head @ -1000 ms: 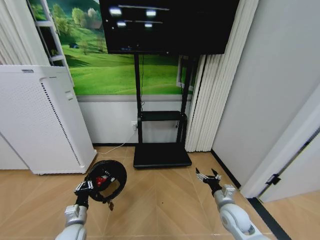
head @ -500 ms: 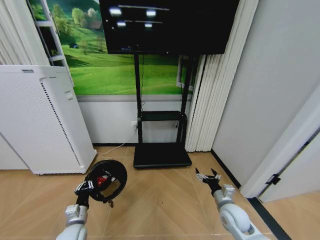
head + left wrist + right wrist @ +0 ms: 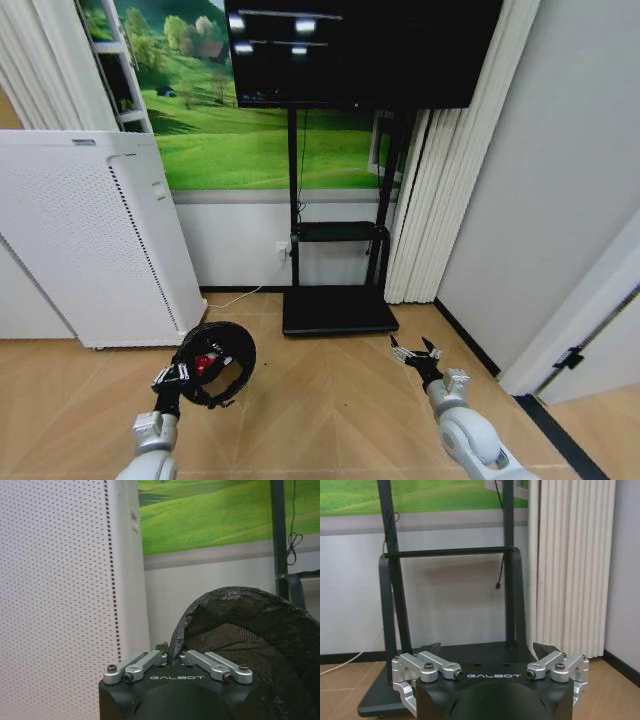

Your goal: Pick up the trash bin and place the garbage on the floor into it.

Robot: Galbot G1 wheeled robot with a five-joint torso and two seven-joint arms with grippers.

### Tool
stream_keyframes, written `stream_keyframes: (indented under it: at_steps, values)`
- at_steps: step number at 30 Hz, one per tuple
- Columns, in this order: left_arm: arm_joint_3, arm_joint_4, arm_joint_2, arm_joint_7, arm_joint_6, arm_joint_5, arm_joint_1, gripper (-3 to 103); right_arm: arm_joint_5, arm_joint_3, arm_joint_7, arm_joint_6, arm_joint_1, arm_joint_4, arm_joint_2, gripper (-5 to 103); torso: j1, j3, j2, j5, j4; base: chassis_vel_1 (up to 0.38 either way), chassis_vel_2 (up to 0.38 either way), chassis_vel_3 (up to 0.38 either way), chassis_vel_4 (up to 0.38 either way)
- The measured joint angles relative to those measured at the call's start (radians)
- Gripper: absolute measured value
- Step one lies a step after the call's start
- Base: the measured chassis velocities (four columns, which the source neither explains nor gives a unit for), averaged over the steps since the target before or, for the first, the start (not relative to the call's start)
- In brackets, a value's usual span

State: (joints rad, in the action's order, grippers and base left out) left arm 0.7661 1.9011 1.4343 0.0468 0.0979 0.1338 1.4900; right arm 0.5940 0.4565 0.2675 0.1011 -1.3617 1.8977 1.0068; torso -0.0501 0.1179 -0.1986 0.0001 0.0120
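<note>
The trash bin [image 3: 218,362], a small black round mesh basket, hangs tilted above the wooden floor with its mouth towards me. My left gripper [image 3: 170,379] is shut on its thick rim; in the left wrist view the jaws [image 3: 172,655] pinch the rim, and the bin's mesh wall [image 3: 245,630] curves away behind them. A red-and-white piece of garbage [image 3: 205,361] lies inside the bin. My right gripper [image 3: 414,352] is held low at the right, open and holding nothing; its wrist view [image 3: 487,650] has the fingers spread wide.
A tall white perforated appliance [image 3: 90,240] stands at the left against the wall. A black TV stand with a flat base [image 3: 340,312] is straight ahead, white curtains [image 3: 440,200] to its right. Bare wooden floor [image 3: 320,400] lies between the arms.
The whole picture has shifted to the right, so the camera has turned left. Both arms keep the same pose, and the bin stays in the left gripper.
</note>
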Motion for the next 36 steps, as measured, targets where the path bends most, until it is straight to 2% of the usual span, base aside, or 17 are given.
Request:
stream_keyframes:
  at_steps: [2,6,8,10,12,13,17,18,21,22,30,36]
  values:
    - [0.0,0.002,0.0,0.0,0.001,0.0,0.0,4,0.0,0.0,0.0,0.0,0.0,0.0,0.0,100,0.0,0.0,0.0,0.0002,-0.0007,0.266,0.274,-0.271,-0.253]
    - [-0.001,0.003,0.0,-0.001,0.002,0.0,0.002,4,0.0,0.0,0.0,-0.001,0.0,0.0,0.0,100,0.0,0.0,0.0,-0.0004,0.0,0.298,0.314,-0.316,-0.314]
    - [0.0,0.003,0.0,-0.001,0.002,0.0,0.003,4,0.0,0.0,0.0,-0.001,0.0,-0.001,0.0,100,0.0,0.0,0.0,0.0005,-0.0003,0.334,0.364,-0.35,-0.37]
    - [0.0,0.003,0.0,0.001,0.005,0.0,0.004,4,0.0,0.0,0.0,-0.001,0.0,-0.001,0.0,100,0.0,0.0,0.0,-0.001,-0.0001,0.374,0.38,-0.364,-0.37]
    - [0.0,0.003,0.0,-0.001,0.006,0.0,0.005,4,0.0,0.0,0.0,-0.001,0.0,-0.001,0.0,100,0.0,0.0,0.0,-0.0001,-0.0001,0.384,0.374,-0.373,-0.363]
    - [0.001,0.003,0.0,-0.001,0.007,0.0,0.006,4,0.0,-0.001,0.0,-0.001,0.0,-0.001,0.0,100,0.0,0.0,0.0,0.0006,-0.0011,0.343,0.372,-0.361,-0.361]
    - [0.002,0.003,-0.001,0.001,0.009,0.0,0.006,4,0.0,-0.001,0.0,-0.001,0.0,-0.001,0.0,100,0.0,0.0,0.0,-0.001,-0.0002,0.306,0.35,-0.29,-0.309]
    - [0.002,0.002,-0.001,0.0,0.009,0.0,0.007,4,0.0,-0.001,0.0,-0.001,0.0,-0.001,0.0,100,0.0,0.0,0.0,0.0003,-0.0006,0.247,0.199,-0.17,-0.167]
    - [0.002,0.003,0.0,0.001,0.01,0.0,0.008,4,0.0,-0.001,0.0,-0.001,0.0,-0.001,0.0,100,0.0,0.0,0.0,-0.0008,-0.0003,0.118,0.123,-0.072,-0.114]
    - [0.001,0.004,0.002,0.001,0.01,0.0,0.011,4,0.0,-0.001,0.0,-0.001,0.0,-0.001,0.0,100,0.0,0.0,0.0,0.0,-0.0009,0.0,0.0,0.0,0.0]
    - [0.004,0.014,0.003,-0.002,0.01,-0.001,0.022,4,0.0,0.0,0.0,-0.001,0.0,-0.001,0.0,100,0.0,0.0,0.0,0.0001,0.0003,-0.044,-0.068,0.026,0.063]
    - [0.007,0.02,0.006,-0.002,0.013,-0.004,0.032,4,0.0,0.0,0.0,0.0,0.0,-0.001,0.0,100,0.0,0.0,0.0,-0.0001,-0.0005,0.102,-0.112,-0.119,0.121]
